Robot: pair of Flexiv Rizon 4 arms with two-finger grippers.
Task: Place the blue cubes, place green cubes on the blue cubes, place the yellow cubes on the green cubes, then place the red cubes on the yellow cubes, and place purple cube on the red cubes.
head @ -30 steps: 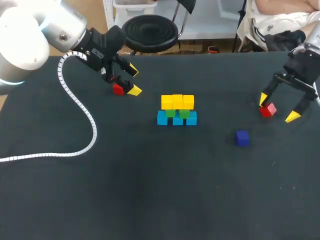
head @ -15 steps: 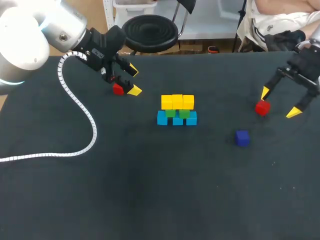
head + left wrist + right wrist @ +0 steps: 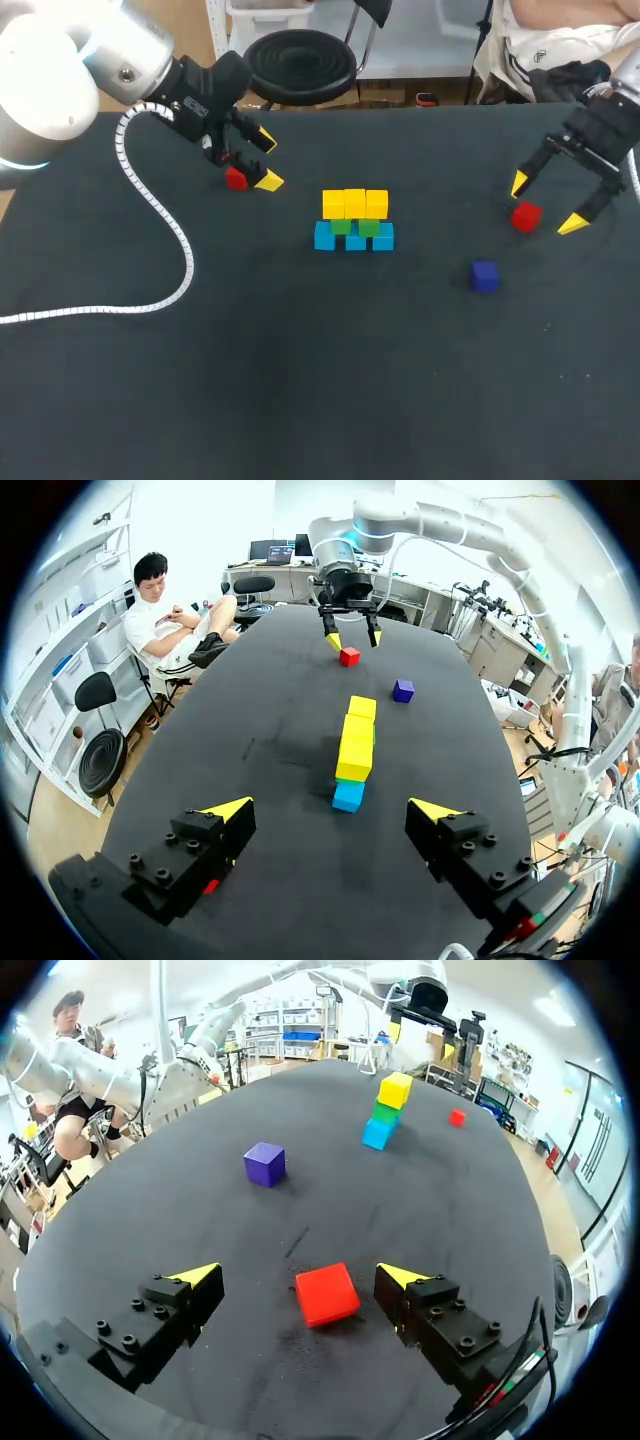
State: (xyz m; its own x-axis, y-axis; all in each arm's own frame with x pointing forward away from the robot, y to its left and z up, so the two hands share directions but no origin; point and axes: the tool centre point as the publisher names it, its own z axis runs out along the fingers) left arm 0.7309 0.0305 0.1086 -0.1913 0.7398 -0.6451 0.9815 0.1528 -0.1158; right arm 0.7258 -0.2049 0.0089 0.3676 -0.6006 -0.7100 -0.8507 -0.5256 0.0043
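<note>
Head view, with both wrist views. A black table carries a partly built stack near its middle. The stack has 3 tiers: a row of 3 blue cubes resting on the table, 2 green cubes on the blue row, and 3 yellow cubes side by side on the green ones. No red cube sits on the yellow tier.

The left gripper hangs at the far left part of the table, well apart from the stack, with its 2 yellow-tipped fingers spread wide and nothing held. The left red cube lies on the table just beside 1 of these fingers; in the left wrist view only a sliver of red shows under that finger, so contact cannot be judged.

The right gripper stands over the far right part of the table, fingers likewise spread. The right red cube lies flat on the table between the 2 fingers, nearer to 1 of them, with a gap of bare table on each side, so it is not gripped.

The purple cube sits alone on the table, near the right red cube and apart from the stack. A white coiled cable trails from the left arm across the table's left side.
</note>
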